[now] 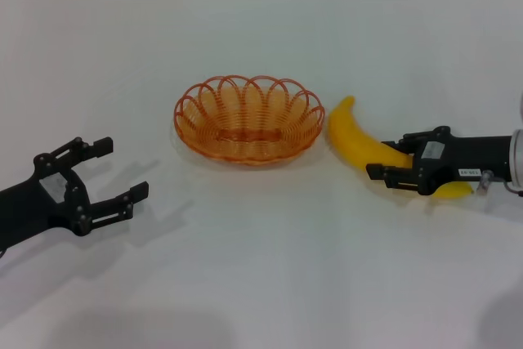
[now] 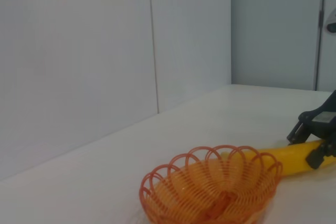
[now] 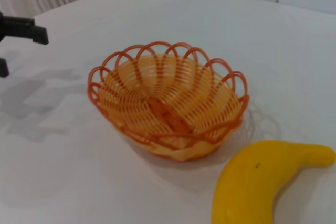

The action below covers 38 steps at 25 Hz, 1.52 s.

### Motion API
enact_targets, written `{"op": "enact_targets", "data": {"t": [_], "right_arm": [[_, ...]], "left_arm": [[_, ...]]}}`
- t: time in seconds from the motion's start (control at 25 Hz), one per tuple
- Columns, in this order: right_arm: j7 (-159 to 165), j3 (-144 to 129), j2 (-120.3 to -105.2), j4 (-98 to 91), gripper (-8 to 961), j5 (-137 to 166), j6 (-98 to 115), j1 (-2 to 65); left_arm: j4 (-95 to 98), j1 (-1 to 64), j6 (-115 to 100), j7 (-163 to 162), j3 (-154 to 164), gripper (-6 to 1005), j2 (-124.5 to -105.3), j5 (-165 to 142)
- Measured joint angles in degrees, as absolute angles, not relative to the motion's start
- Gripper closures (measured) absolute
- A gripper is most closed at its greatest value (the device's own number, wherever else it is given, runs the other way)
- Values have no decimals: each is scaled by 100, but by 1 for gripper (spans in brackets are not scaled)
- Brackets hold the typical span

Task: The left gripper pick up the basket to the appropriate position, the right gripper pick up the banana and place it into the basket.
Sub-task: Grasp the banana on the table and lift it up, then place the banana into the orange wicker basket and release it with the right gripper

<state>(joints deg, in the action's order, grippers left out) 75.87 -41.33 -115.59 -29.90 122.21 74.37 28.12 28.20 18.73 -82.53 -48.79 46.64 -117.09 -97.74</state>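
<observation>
- While the white table (image 1: pixel 261 284) spreads under everything I reach for, it carries only the basket, the banana and my two pincers.
- The basket (image 1: pixel 248 118) is the largest thing on it, a shallow bowl of orange looped wire standing upright on the table between my pincers, ahead of my left one and just past the fingertips of my right one; its scalloped rim is clear all round.
- Inside the basket I see only its own woven floor; nothing lies in it.
- My right gripper (image 1: pixel 391 162) lies low over the table, fingers pointing at the basket, one finger on each side of the banana's middle; I am closing on the banana.
- My left gripper (image 1: pixel 121 171) hangs well short of the basket's near side, fingers spread wide, with nothing between them.
- The banana (image 1: pixel 359 143) lies on the table, outside the basket, its narrow tip close beside the basket's rim on my right pincer's side and its other end sticking out from under my right wrist.
</observation>
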Motion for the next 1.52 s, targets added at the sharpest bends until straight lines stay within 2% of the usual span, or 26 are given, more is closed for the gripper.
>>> {"op": "enact_targets", "data": {"t": [0.04, 0.12, 0.48, 0.92, 1.44, 1.52], "right_arm": [[7605, -4120, -11558, -3000, 285, 12208, 7433, 2816], [7610, -4097, -11558, -3042, 475, 12113, 7427, 2820], [6710, -4298, -11629, -3123, 475, 10116, 7624, 2844], [5360, -5383, -11715, -1966, 476, 9667, 7615, 4011], [5339, -5950, -11762, -1352, 476, 9511, 6358, 4465], [5423, -5940, -11744, -1417, 400, 9496, 6633, 4446]], "left_arm": [[2820, 1873, -8253, -4879, 4664, 109, -11709, -9774], [2820, 1873, -8254, -4879, 4666, 109, -11708, -9773], [2762, 1920, -8167, -4939, 4642, 109, -11710, -9773], [2220, 2452, -8050, -4978, 4701, 109, -11706, -9840], [2081, 2656, -8110, -5007, 4711, 109, -11719, -9889], [2077, 2640, -8112, -5009, 4711, 109, -11712, -9887]]}}
